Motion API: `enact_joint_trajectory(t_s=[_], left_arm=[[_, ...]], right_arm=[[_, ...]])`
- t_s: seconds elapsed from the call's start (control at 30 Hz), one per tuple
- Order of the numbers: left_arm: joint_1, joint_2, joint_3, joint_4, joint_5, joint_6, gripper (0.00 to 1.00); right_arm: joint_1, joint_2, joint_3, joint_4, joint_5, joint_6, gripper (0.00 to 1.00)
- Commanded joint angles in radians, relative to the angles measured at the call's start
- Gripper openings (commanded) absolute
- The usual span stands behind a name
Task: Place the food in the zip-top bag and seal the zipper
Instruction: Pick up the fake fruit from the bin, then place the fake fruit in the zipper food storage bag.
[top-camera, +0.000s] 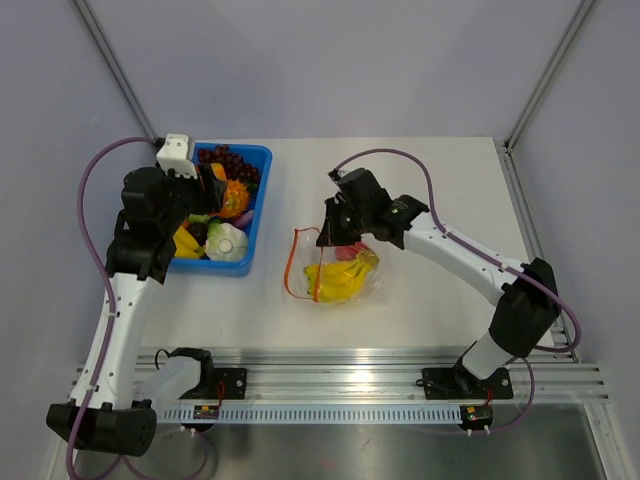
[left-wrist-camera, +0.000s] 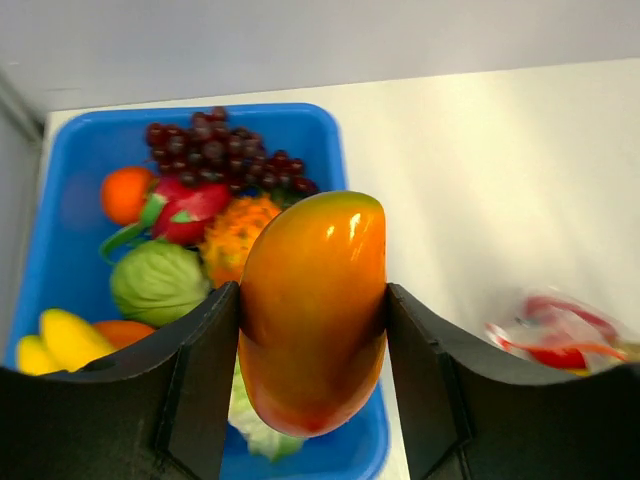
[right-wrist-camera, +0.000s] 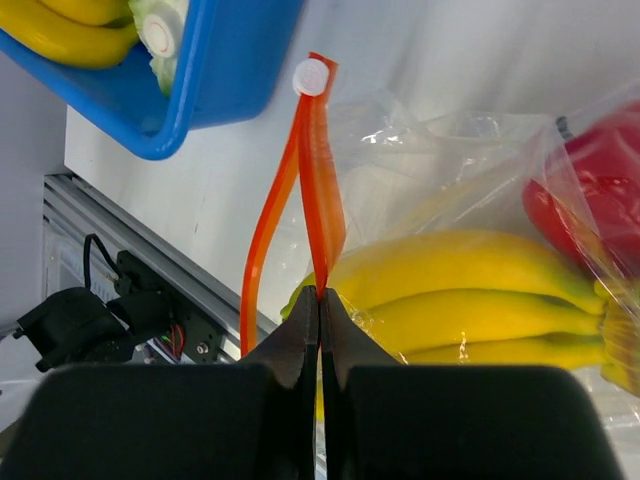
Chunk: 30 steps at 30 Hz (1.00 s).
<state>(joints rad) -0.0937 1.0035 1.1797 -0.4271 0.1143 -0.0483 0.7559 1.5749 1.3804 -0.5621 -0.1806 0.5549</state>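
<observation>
My left gripper (top-camera: 213, 186) is above the blue tray and shut on an orange-yellow mango-shaped toy fruit (left-wrist-camera: 312, 310), held between both fingers (left-wrist-camera: 205, 380). The clear zip-top bag (top-camera: 336, 270) lies on the table right of the tray, with yellow bananas (right-wrist-camera: 470, 290) and a red fruit (right-wrist-camera: 590, 200) inside. Its mouth faces left and stands open. My right gripper (right-wrist-camera: 320, 297) is shut on one side of the red-orange zipper strip (right-wrist-camera: 322, 190), at the bag's mouth (top-camera: 322, 240). The strip's other side bows away to the left. A white slider (right-wrist-camera: 311, 76) sits at the strip's end.
The blue tray (top-camera: 262, 190) at the left holds grapes (left-wrist-camera: 215, 150), an orange, a red dragon fruit, a green cabbage-like piece (left-wrist-camera: 158, 282) and yellow pieces. The bag also shows at the right in the left wrist view (left-wrist-camera: 560, 335). A metal rail (top-camera: 350, 365) runs along the near edge.
</observation>
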Motion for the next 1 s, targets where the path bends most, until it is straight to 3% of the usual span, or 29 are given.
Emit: enact_joint_trajectory(t_s=[0.0, 0.23, 0.4, 0.8, 0.97], left_arm=[[-0.029, -0.06, -0.048, -0.012, 0.134, -0.059, 0.06], [-0.107, -0.155, -0.132, 0.03, 0.29, -0.165, 0.04], [-0.202, -0.177, -0.257, 0.164, 0.306, -0.267, 0.03], [-0.336, -0.164, -0.526, 0.635, 0.128, -0.539, 0.0], [-0.388, -0.106, -0.551, 0.709, 0.076, -0.556, 0.0]], right_arm=[[0.016, 0.046, 0.107, 0.054, -0.026, 0.016, 0.0], [0.017, 0.074, 0.143, 0.071, -0.046, 0.045, 0.0], [0.016, 0.033, 0.118, 0.091, -0.054, 0.069, 0.0], [0.017, -0.072, 0.045, 0.136, -0.06, 0.117, 0.0], [0.019, -0.082, 0.028, 0.143, -0.063, 0.132, 0.0]])
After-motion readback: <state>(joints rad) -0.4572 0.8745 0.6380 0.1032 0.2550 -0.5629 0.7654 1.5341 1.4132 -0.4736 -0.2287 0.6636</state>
